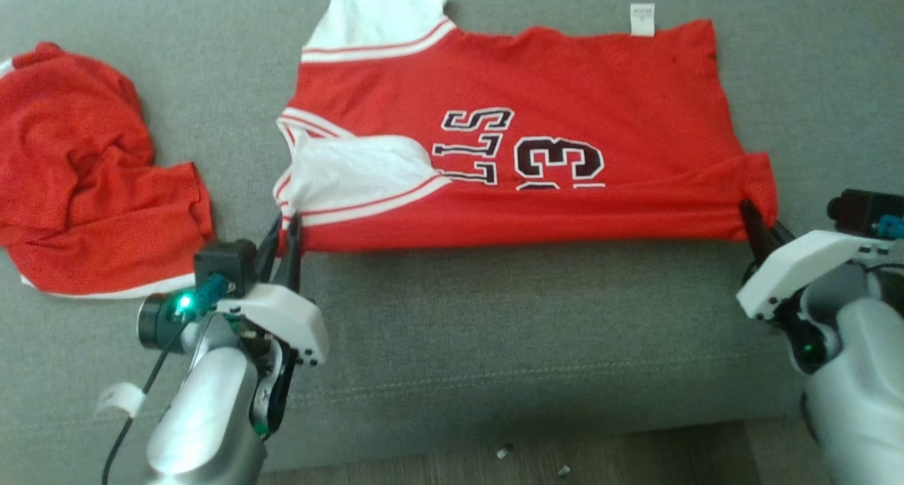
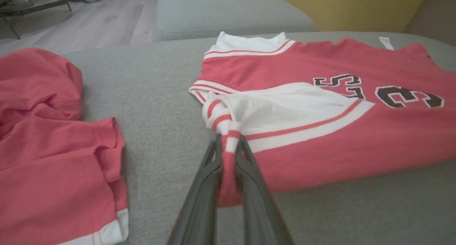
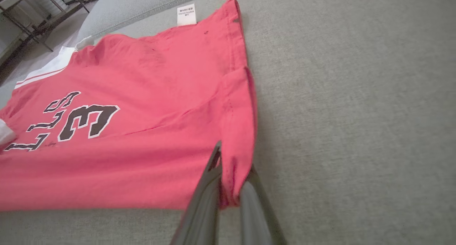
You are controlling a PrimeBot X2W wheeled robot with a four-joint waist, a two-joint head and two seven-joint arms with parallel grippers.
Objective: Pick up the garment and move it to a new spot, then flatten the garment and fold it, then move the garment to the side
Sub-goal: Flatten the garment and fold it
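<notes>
Red jersey (image 1: 565, 75) lies spread on the grey sofa seat (image 1: 494, 315), its near edge folded over. Left gripper (image 1: 284, 232): jaws pinched on the striped armhole trim. Right gripper (image 1: 750, 217): jaws pinched on the near hem corner. Second red garment (image 1: 85, 174) lies crumpled, apart on the left.

Red jersey (image 1: 565, 75) laid flat. Black block letters (image 1: 472, 146) edged in white read "LLS", and a fold of cloth cuts across the first one. Beside them is a large black numeral (image 1: 559, 159) "3", the numeral next to it mostly covered by the same fold. A white tag (image 1: 642, 19) at the jersey's edge carries print too small to read.
</notes>
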